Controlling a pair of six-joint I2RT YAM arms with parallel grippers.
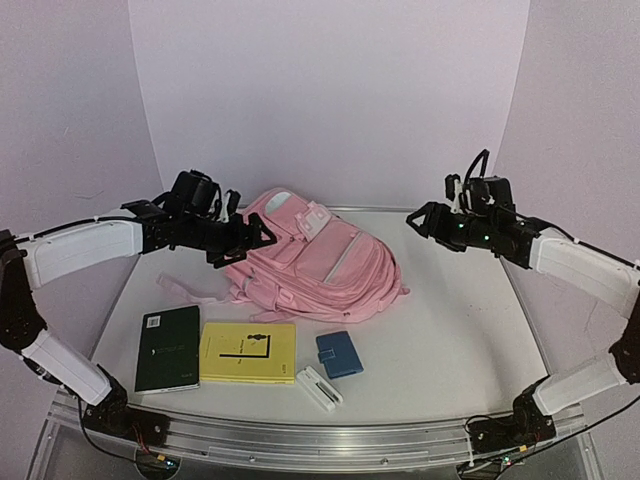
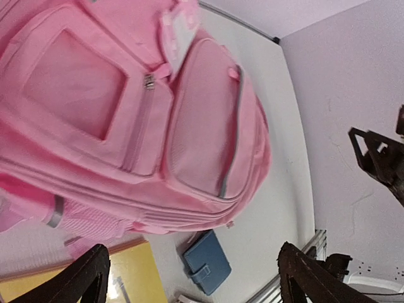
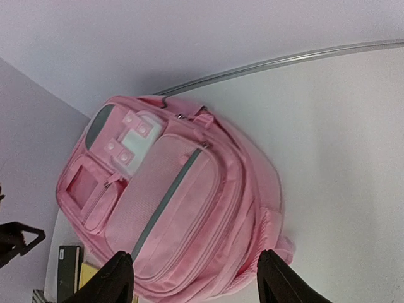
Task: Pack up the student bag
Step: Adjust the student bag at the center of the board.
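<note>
The student bag is a large pink backpack lying flat at the back middle of the table, front pockets and grey strips up. My left gripper hovers over its left end, open and holding nothing. In the left wrist view the bag fills the upper left of the frame beyond the open left gripper. My right gripper hangs in the air to the right of the bag, open and empty. The right wrist view looks down on the bag between the spread fingers of the right gripper.
In front of the bag lie a dark green book, a yellow book, a blue wallet and a small white case. The wallet and yellow book show in the left wrist view. A metal rail lines the near edge.
</note>
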